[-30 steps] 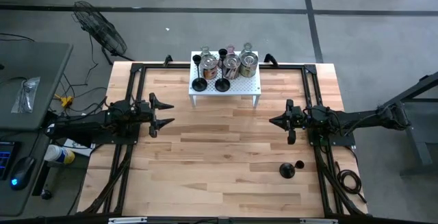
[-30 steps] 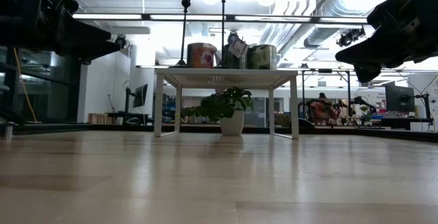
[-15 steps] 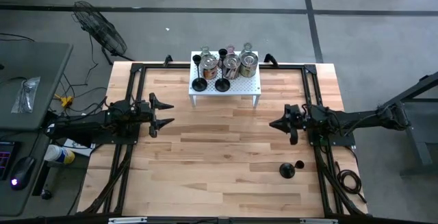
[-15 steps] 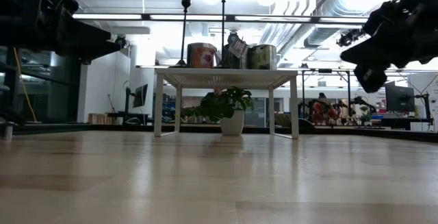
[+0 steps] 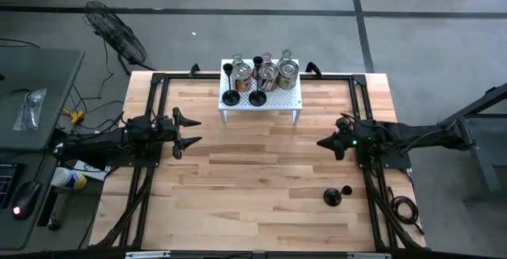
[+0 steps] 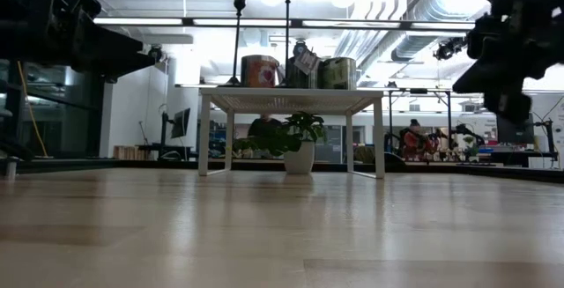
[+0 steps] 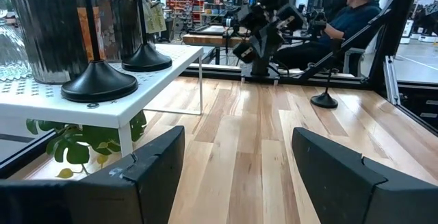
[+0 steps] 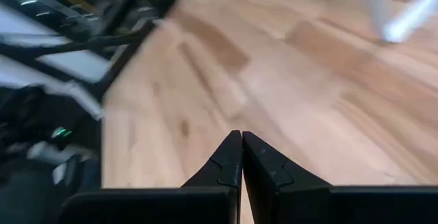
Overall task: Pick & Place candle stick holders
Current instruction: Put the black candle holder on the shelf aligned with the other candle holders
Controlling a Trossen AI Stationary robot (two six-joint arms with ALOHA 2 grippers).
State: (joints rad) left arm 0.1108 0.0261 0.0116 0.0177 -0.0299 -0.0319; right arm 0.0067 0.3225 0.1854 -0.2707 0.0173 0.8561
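The surface (image 5: 253,172) is showing as pale wood planks with a smooth, faintly sheened finish, and the white rack (image 5: 261,99) at its far edge is looking like perforated painted metal, matt. On the rack, the black candle stick holders (image 7: 100,83) are reading as smooth satin-black metal, while the squat holders (image 5: 287,74) beside them are gleaming silvery and glossy, one ribbed like clear glass (image 7: 15,46). The left pincer (image 7: 236,166) and right pincer (image 8: 241,162) are both appearing as dark matt plastic.

Robotics lab (exposed ducts (image 6: 388,15), workstations)
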